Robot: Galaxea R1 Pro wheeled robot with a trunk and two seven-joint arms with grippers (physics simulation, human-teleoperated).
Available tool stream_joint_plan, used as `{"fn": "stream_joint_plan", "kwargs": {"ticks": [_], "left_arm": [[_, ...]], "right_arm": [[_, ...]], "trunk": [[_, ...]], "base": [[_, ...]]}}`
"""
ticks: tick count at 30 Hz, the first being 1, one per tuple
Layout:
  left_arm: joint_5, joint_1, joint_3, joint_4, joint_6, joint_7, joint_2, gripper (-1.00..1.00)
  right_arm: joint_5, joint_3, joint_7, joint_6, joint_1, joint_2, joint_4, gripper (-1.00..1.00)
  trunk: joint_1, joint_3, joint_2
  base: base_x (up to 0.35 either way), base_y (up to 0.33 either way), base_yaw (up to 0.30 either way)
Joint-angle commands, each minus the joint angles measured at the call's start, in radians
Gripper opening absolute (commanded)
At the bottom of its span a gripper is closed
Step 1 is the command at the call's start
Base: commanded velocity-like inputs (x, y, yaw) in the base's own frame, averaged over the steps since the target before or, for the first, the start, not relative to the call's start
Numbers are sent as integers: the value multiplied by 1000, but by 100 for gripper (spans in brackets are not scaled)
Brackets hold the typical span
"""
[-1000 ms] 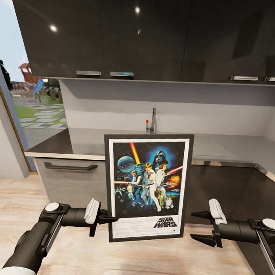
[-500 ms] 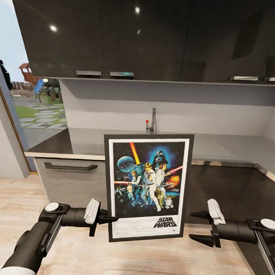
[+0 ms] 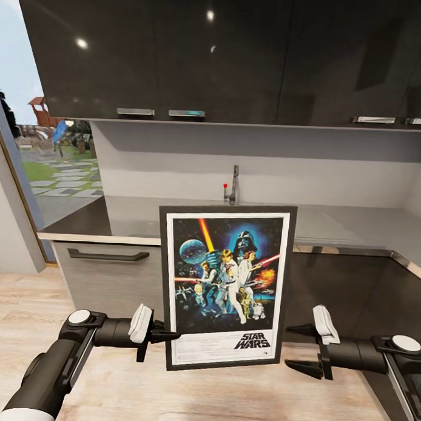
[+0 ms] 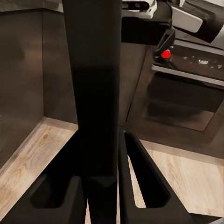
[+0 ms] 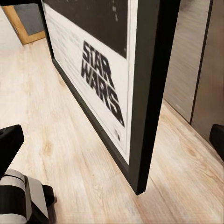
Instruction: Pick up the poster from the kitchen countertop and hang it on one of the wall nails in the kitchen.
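Head view: the poster point(image 3: 226, 287) is hanging upright in the air in front of the counter point(image 3: 174, 218), its printed face turned toward the camera and its long axis running vertically. It is not resting on the counter; its lower edge is sitting above the wooden floor point(image 3: 24, 325), clear of the dark cabinet fronts point(image 3: 347, 288) behind it.

The left gripper point(image 3: 160, 336) is holding the poster low on its side edge. The left wrist view is showing the black frame point(image 4: 95, 107) running between the two fingers point(image 4: 140, 182), which are clamped on it. The grip point lies well below the poster's middle, so most of the frame is standing above the fingers.

The right gripper point(image 3: 303, 347) is sitting just beside the opposite lower corner of the poster, apart from it. Its fingers are spread and are holding nothing. In the right wrist view the frame corner point(image 5: 140, 184) and the "STAR WARS" logo point(image 5: 105, 79) are lying straight ahead of the fingers, close but not touching.

Judgement: the pick-up stage is done and the hanging stage is not yet begun; no wall nail can be made out here. The left arm alone is carrying the load. With a single low grip on a tall frame, the top is likely to swing or tip during travel. The right fingers are the nearer free pair, and the frame's vertical side edge, directly in front of them, is the natural second hold.
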Motion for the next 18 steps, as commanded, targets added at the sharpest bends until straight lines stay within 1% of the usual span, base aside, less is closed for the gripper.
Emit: {"fn": "stream_joint_plan", "kwargs": {"ticks": [1, 3, 7, 18], "left_arm": [[-6, -1, 1, -1, 7, -4, 0, -100], [-6, -1, 1, -1, 7, -4, 0, -100], [-6, -1, 2, -2, 7, -4, -1, -100], [-6, -1, 3, -3, 7, -6, 3, -100]], "right_arm": [[5, 8, 5, 11, -1, 0, 0, 100], [5, 37, 3, 10, -1, 0, 4, 100], [2, 61, 2, 9, -1, 0, 7, 100], [-2, 65, 2, 9, -1, 0, 9, 100]], "trunk": [[0, -1, -1], [0, -1, -1], [0, -1, -1], [0, -1, -1]], "base": [[0, 0, 0], [0, 0, 0], [0, 0, 0], [0, 0, 0]]}}
